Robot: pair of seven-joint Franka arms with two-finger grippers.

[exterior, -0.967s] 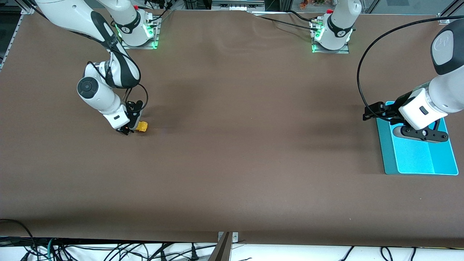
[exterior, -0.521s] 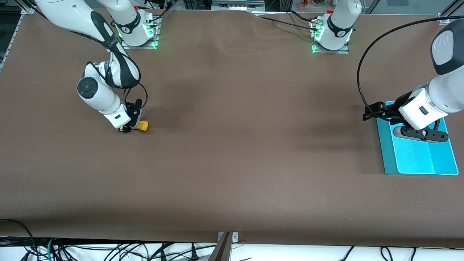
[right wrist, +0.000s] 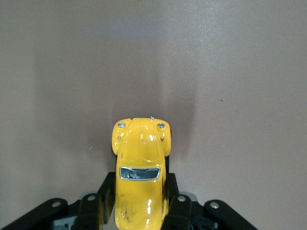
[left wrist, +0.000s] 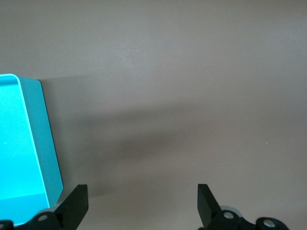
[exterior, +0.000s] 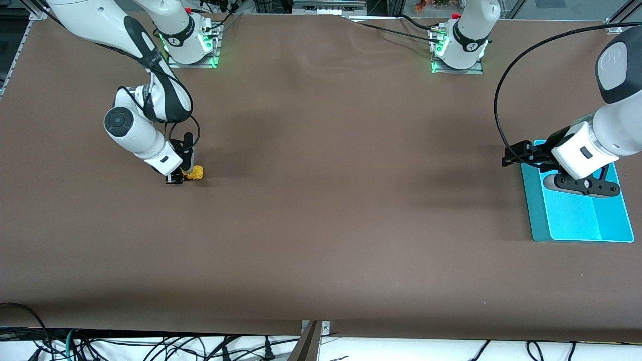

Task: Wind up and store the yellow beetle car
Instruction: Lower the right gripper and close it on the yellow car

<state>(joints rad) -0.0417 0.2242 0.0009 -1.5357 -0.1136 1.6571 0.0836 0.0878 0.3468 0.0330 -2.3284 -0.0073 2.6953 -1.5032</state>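
Note:
The yellow beetle car [exterior: 194,174] [right wrist: 140,172] sits on the brown table toward the right arm's end, its nose pointing away from the wrist. My right gripper [exterior: 181,176] [right wrist: 140,199] is down at the table and shut on the car's sides, one black finger against each flank. My left gripper [exterior: 511,159] [left wrist: 142,208] hangs open by the corner of the blue tray [exterior: 614,225] [left wrist: 45,143] with nothing between its fingers; that arm waits.
The blue tray lies at the left arm's end of the table, under the left wrist. A black cable [exterior: 506,95] loops from the left arm. The two arm bases [exterior: 190,42] [exterior: 459,47] stand along the table's back edge.
The right gripper has closed onto the car's sides and its wrist has turned slightly. The car has shifted a little under it. The left arm has not moved.

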